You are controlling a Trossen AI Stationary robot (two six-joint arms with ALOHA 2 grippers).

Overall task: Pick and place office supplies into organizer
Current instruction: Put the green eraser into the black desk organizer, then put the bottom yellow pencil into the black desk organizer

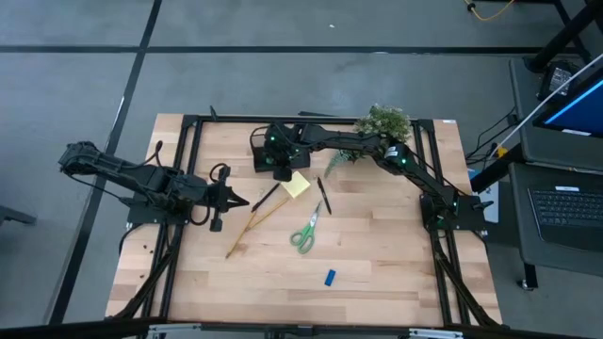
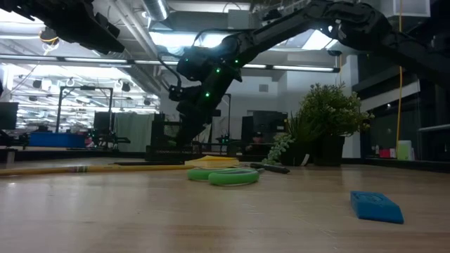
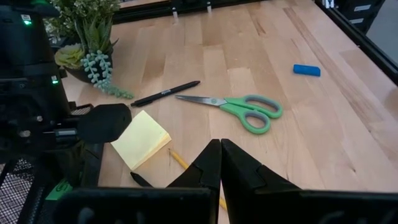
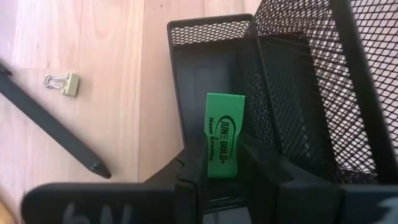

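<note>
You've got a pale wood table [image 1: 377,282] with a black frame. The scissors [image 3: 239,109] have green handles with grey inner rings, the sticky pad [image 3: 140,139] is yellow, the pen [image 3: 165,93] black, the pencil [image 1: 252,224] yellowish. There's a blue piece [image 2: 376,206], and a bright green eraser [image 4: 224,134] with black lettering sits in the black mesh organizer [image 4: 298,81].

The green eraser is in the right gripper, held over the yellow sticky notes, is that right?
Not quite. The right gripper does hold the green eraser, but over the black mesh organizer, not the sticky notes. The right wrist view shows it.
</note>
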